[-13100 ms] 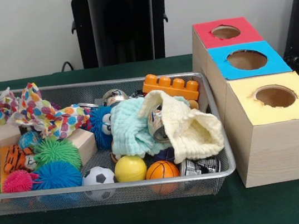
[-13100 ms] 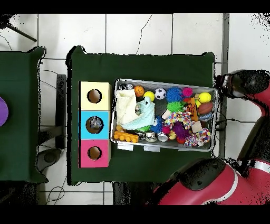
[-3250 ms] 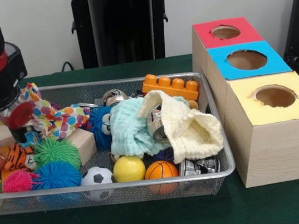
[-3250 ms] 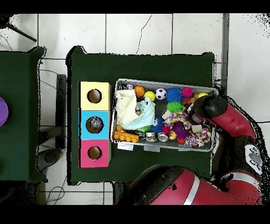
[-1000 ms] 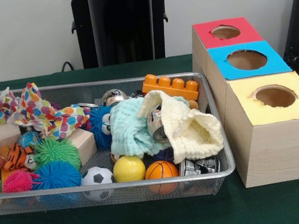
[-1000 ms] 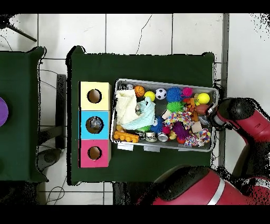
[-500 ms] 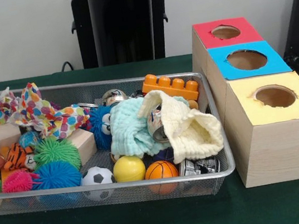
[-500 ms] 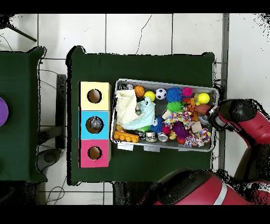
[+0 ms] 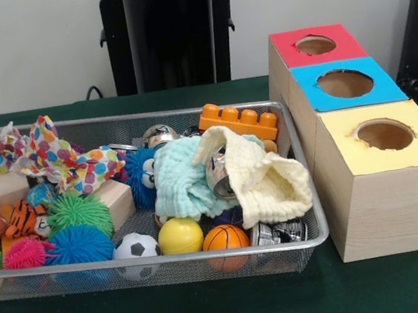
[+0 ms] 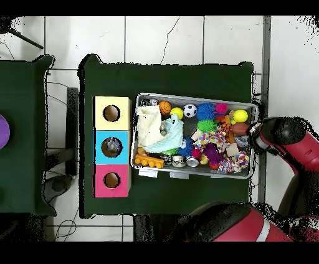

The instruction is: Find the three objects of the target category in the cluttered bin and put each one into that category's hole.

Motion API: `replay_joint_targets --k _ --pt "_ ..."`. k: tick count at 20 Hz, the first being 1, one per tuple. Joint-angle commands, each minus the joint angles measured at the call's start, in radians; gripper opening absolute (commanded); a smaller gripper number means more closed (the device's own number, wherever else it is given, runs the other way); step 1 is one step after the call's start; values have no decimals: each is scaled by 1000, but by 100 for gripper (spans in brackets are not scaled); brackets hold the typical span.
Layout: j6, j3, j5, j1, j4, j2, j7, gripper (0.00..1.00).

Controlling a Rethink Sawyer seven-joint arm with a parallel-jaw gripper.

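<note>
Toys, balls and cloths crowd the bin; three coloured boxes stand beside it; the gripper's jaw state cannot be told

Seen from above, the red and black arm bends up from the robot's base at the bottom edge and ends in a dark round head just outside the right short end of the bin. The hand itself is hidden below this head, so its state cannot be told. In the front view, only a small dark part of the arm shows at the left edge, above the bin.
</note>
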Motion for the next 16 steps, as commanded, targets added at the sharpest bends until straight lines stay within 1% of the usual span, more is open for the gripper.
replay_joint_targets --k 1,5,6,9,14,16 --pt "-11 53 -10 12 82 -2 146 100" --pt "-48 43 4 24 114 -15 194 100" --pt "-60 41 14 33 138 -23 220 100" --pt "-84 47 37 45 175 -30 258 100" --pt "-111 61 70 60 224 -37 281 100" --pt "-115 60 79 64 226 -33 282 100"
